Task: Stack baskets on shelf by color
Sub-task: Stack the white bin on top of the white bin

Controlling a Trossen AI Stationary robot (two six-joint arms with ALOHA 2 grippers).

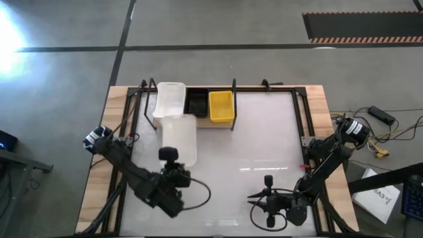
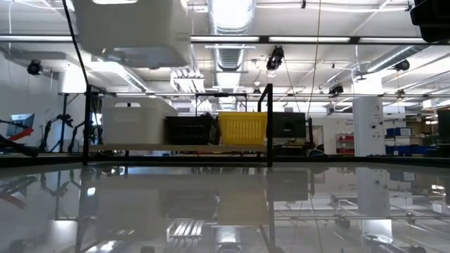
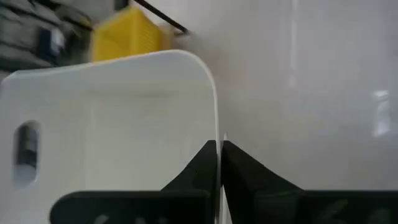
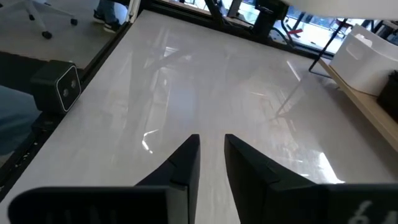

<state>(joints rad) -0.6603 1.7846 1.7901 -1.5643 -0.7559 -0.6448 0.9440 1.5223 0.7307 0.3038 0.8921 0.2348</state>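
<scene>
On the shelf (image 1: 210, 123) at the table's far side stand a white basket (image 1: 170, 99), a black basket (image 1: 195, 102) and a yellow basket (image 1: 221, 106) in a row, each resting on its bottom. The low view shows the same row on the shelf's board (image 2: 211, 147). In front of the shelf a second white basket (image 1: 180, 135) hangs high above the table (image 2: 133, 31), with my left gripper (image 1: 174, 157) shut on it. My right gripper (image 1: 268, 180) waits near the table's near right, open, with nothing between its fingers (image 4: 186, 155). My left gripper pinches the rim of the near end wall of the white basket, one finger inside and one outside. The fingers come from the left, slanting down, along that wall. The basket is lifted clear of table and shelf.
The shelf's black wire posts (image 1: 234, 99) stand upright beside the baskets. The table's black frame rails (image 1: 303, 116) run along its sides. A small camera block (image 4: 62, 84) sits at the table's edge, and bare white tabletop (image 1: 264, 145) lies between the arms.
</scene>
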